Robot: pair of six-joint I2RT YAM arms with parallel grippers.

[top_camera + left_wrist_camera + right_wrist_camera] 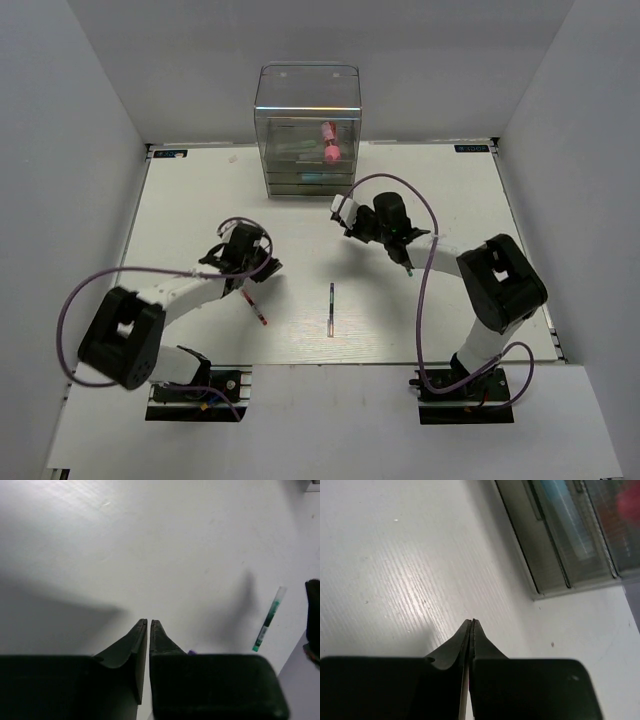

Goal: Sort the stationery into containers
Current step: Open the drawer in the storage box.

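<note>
On the white table (200, 200), low in the frame, a red pen (258, 307) and a dark pen (331, 308) lie apart. The left gripper (149, 622) and the right gripper (472, 621) both have their jaws pressed together. At upper centre, by the grey back wall (450, 60), the clear drawer box (308, 130) holds a pink tube (329, 143).

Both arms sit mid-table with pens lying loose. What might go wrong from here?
The red pen lies flat right by the left gripper, whose fingers are together, so it may be nudged rather than pinched. The dark pen lies between it and the right gripper, and both reaching for it risks a clash. The drawer box fronts look shut, so a pen brought there may just bump them.
</note>
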